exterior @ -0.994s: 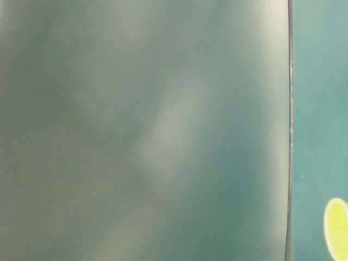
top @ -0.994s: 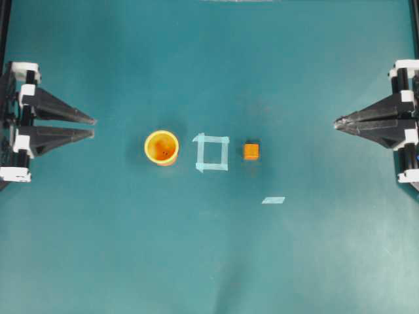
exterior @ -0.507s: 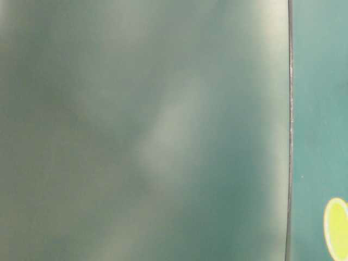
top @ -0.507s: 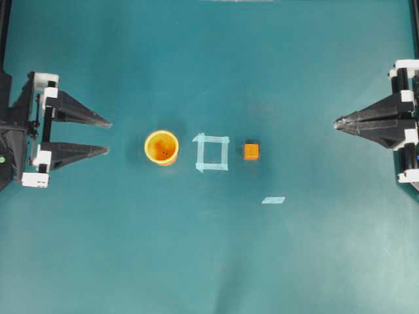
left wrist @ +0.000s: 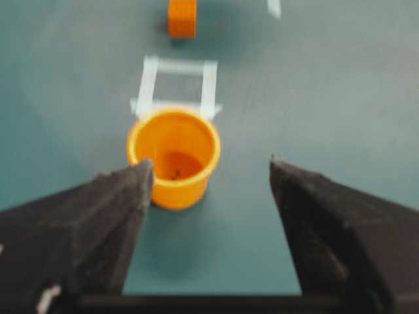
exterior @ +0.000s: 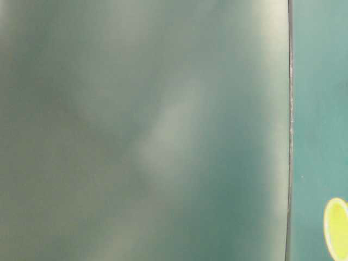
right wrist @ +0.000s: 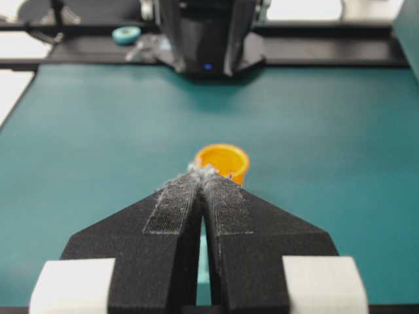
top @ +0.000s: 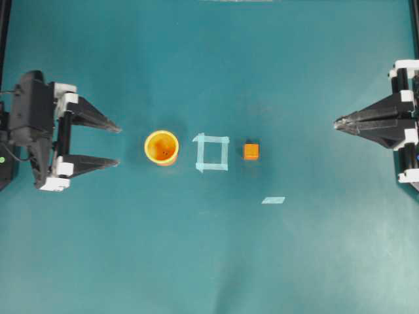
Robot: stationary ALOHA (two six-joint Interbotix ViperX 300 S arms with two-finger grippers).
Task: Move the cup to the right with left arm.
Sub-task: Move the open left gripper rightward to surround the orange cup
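Observation:
The orange cup (top: 162,148) with a yellow rim stands upright on the teal table, left of centre. My left gripper (top: 118,144) is open just to its left, fingertips a short gap from the cup and nothing between them. In the left wrist view the cup (left wrist: 174,156) sits ahead, near the left fingertip (left wrist: 141,171), with the left gripper (left wrist: 208,167) wide apart. My right gripper (top: 336,123) is shut at the far right edge. In the right wrist view the cup (right wrist: 222,160) shows beyond the closed right gripper (right wrist: 202,173).
A pale tape square (top: 211,152) is marked on the table right of the cup. A small orange cube (top: 251,151) sits beyond it, and a loose tape strip (top: 273,200) lies lower right. The table-level view is a blur with a yellow patch (exterior: 337,228).
My left gripper has moved right toward the cup and its jaws have spread wider. The cup, the cube and the right gripper have not moved.

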